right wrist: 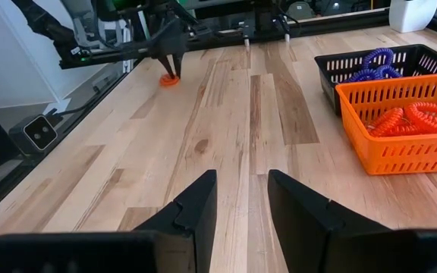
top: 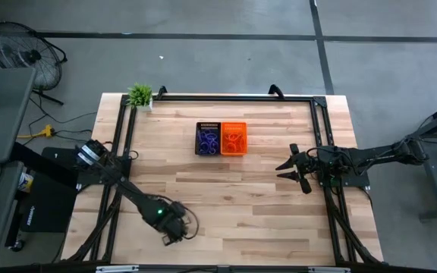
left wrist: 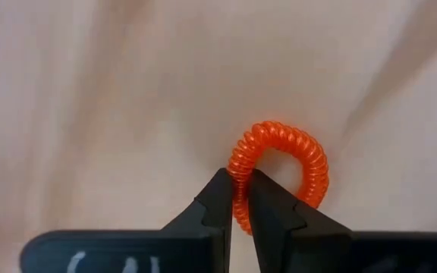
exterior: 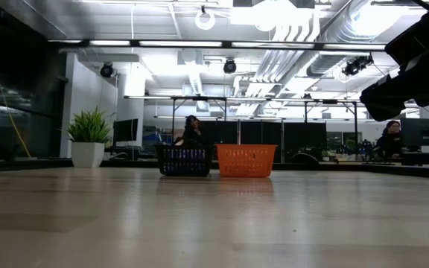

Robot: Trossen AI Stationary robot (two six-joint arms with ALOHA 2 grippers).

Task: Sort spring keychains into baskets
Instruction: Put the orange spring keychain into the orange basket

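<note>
My left gripper (top: 174, 231) stands near the table's front left, pointing down, and is shut on an orange spring keychain (left wrist: 283, 163). The right wrist view shows the same gripper (right wrist: 171, 64) far off with the keychain (right wrist: 170, 79) below its fingers. A black basket (top: 208, 138) with purple keychains (right wrist: 374, 64) and an orange basket (top: 234, 138) with orange keychains (right wrist: 419, 117) sit side by side at the table's far middle. My right gripper (top: 287, 168) waits open at the right, above the table. My left gripper pinches one side of the orange ring's coil (left wrist: 239, 163) between its two fingertips (left wrist: 220, 189). The fingers come from above, pointing down, across the coil. The ring hangs below them; whether its lower part is clear of the table, I cannot tell.
A small green potted plant (top: 139, 95) stands at the table's far left corner. A black frame (top: 226, 98) runs along the far edge and down both sides. Bare wood (top: 226, 197) lies between my left gripper and the baskets.
</note>
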